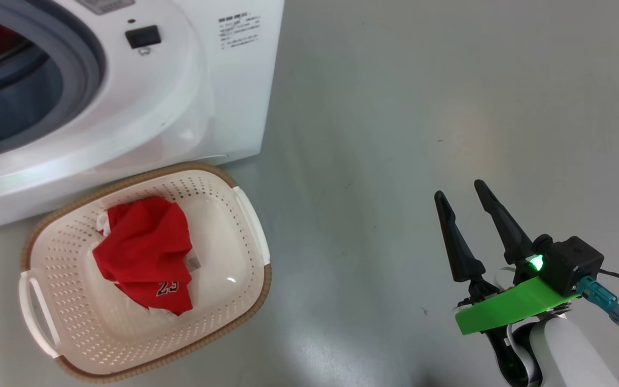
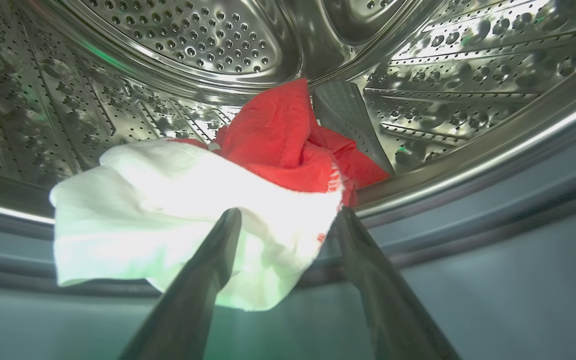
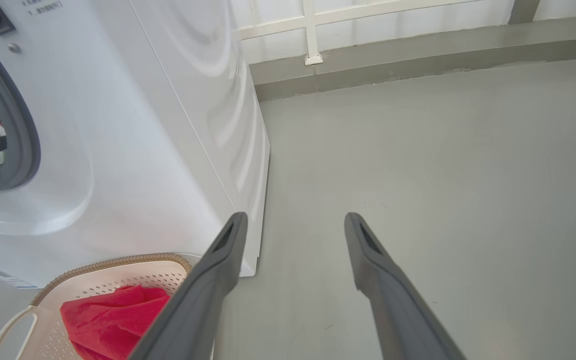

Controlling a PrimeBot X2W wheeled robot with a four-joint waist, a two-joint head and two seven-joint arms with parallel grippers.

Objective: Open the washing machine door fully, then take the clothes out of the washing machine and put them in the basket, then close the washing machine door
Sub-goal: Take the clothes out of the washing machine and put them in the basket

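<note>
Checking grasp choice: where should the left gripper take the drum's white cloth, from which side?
The near edge of the white cloth, at the drum lip. Come straight in from the opening: the open left gripper straddles it, red garment behind.

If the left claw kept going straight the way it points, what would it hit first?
Probably the white cloth, right at the tips of the left claw; the red garment sits behind it.
</note>
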